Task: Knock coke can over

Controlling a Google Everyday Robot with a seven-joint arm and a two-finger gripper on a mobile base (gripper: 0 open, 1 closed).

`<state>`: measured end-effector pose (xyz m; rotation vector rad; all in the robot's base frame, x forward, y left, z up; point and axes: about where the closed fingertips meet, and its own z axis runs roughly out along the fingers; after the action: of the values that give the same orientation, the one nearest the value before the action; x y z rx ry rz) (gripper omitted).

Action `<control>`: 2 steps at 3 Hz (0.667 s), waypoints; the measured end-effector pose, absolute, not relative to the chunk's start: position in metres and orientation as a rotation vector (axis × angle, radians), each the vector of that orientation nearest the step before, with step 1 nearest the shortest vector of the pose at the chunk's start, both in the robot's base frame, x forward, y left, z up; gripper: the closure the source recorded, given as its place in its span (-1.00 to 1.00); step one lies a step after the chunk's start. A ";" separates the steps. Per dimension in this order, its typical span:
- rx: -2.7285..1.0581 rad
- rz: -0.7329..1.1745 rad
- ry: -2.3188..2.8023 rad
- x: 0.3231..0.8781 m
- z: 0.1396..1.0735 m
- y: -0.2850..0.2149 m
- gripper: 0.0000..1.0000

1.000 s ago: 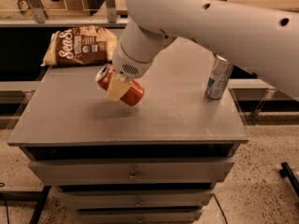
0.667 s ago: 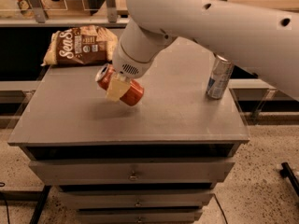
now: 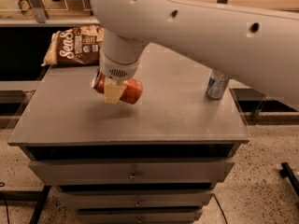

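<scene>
The coke can [image 3: 130, 90] is red with a silver end and lies tipped on its side, left of the middle of the grey cabinet top [image 3: 173, 115]. My gripper [image 3: 113, 88] comes down on it from above. One cream finger [image 3: 112, 92] crosses the front of the can and the other finger is hidden behind it. The gripper looks shut on the can. My white arm [image 3: 196, 27] spans the upper part of the view.
A taller silver-and-blue can [image 3: 217, 85] stands upright near the right edge, its top hidden by my arm. A brown snack bag [image 3: 74, 46] lies at the back left. Drawers [image 3: 133, 174] sit below the front edge.
My arm has swung lower and now covers the top of the silver-and-blue can. The coke can stays tipped in the gripper, at about the same height.
</scene>
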<state>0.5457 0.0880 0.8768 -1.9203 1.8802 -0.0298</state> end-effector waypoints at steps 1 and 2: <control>-2.103 -0.279 1.870 0.552 0.870 0.079 1.00; -2.245 -0.429 1.910 0.563 0.855 0.062 0.67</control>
<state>0.5625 0.0615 0.8554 -2.2452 1.9097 -0.4291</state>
